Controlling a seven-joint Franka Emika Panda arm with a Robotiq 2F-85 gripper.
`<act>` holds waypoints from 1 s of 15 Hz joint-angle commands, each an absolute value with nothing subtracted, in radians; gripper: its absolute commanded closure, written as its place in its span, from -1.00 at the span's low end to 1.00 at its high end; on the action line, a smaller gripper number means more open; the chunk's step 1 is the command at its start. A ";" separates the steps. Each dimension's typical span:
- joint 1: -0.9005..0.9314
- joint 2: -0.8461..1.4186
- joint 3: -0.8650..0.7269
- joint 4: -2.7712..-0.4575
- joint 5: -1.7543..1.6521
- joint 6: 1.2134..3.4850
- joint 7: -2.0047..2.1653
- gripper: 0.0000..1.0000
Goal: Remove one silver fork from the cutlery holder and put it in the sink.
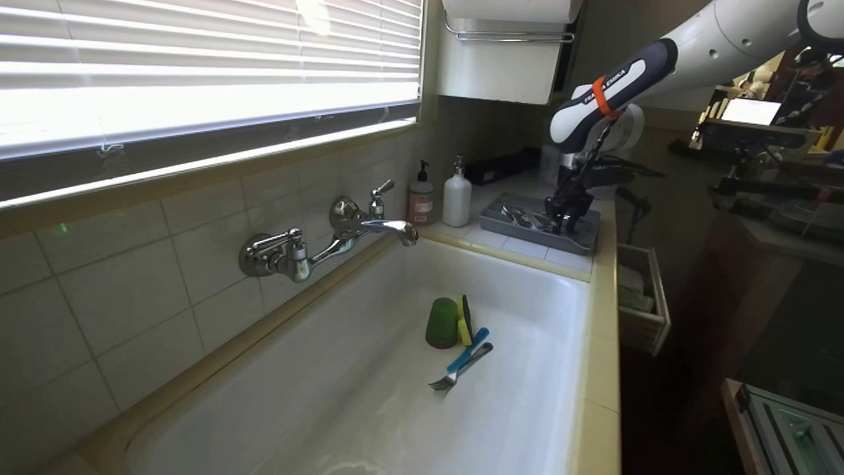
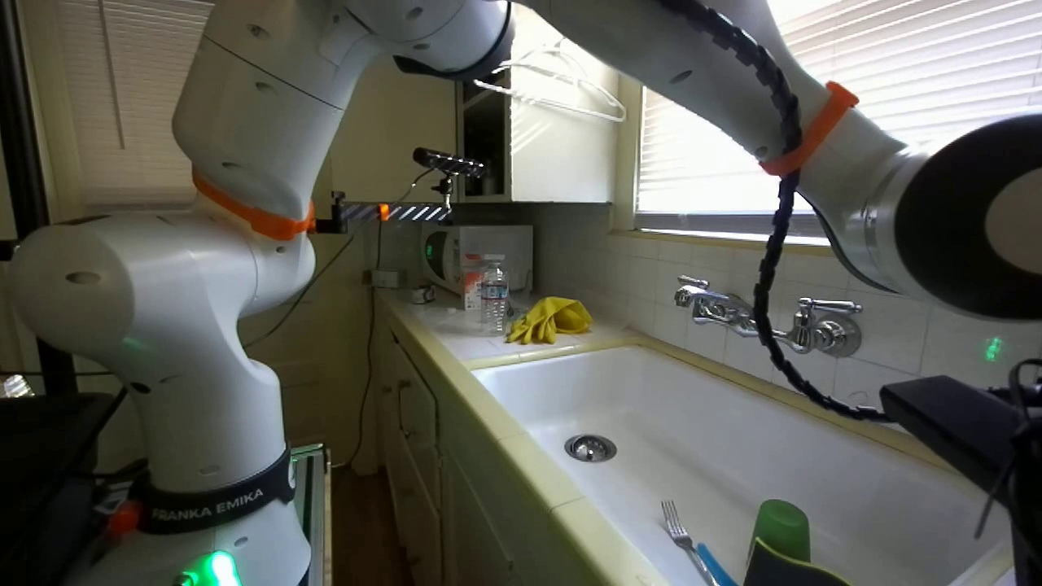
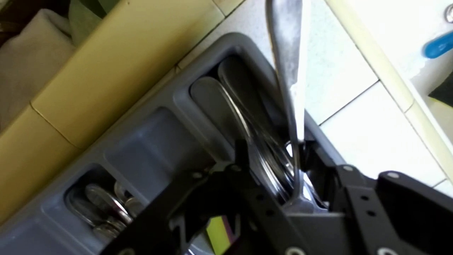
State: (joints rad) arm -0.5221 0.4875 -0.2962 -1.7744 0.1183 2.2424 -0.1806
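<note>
White tiles make up the surface (image 1: 519, 245) at the far end of the sink (image 1: 541, 300), a deep white basin under a chrome two-handled tap (image 1: 359, 224). On it, toward the right, lies the grey cutlery tray (image 1: 521, 232), with a white pump bottle (image 1: 457, 201) and a dark-topped soap bottle (image 1: 421, 201) to its left. The robot's black gripper (image 3: 276, 152) is at the compartment nearest the sink, which holds silver cutlery (image 3: 221, 106). Its jaws stand partly apart; one silver utensil (image 3: 293, 92) slants up between them, just beside the jaw on the right in the wrist view. Whether that jaw touches it, and whether it is a fork, cannot be told. In the basin, toward its far end, a silver fork (image 1: 453, 377) lies close beside a blue handle (image 1: 469, 349), near a green cup (image 1: 442, 323) and a yellow-and-black sponge (image 1: 464, 321).
</note>
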 commanded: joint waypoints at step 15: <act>-0.527 0.532 -0.285 -1.736 0.136 2.232 -0.141 0.63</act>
State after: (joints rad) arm -0.5205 0.5065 -0.2830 -1.7550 0.1263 2.2412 -0.1547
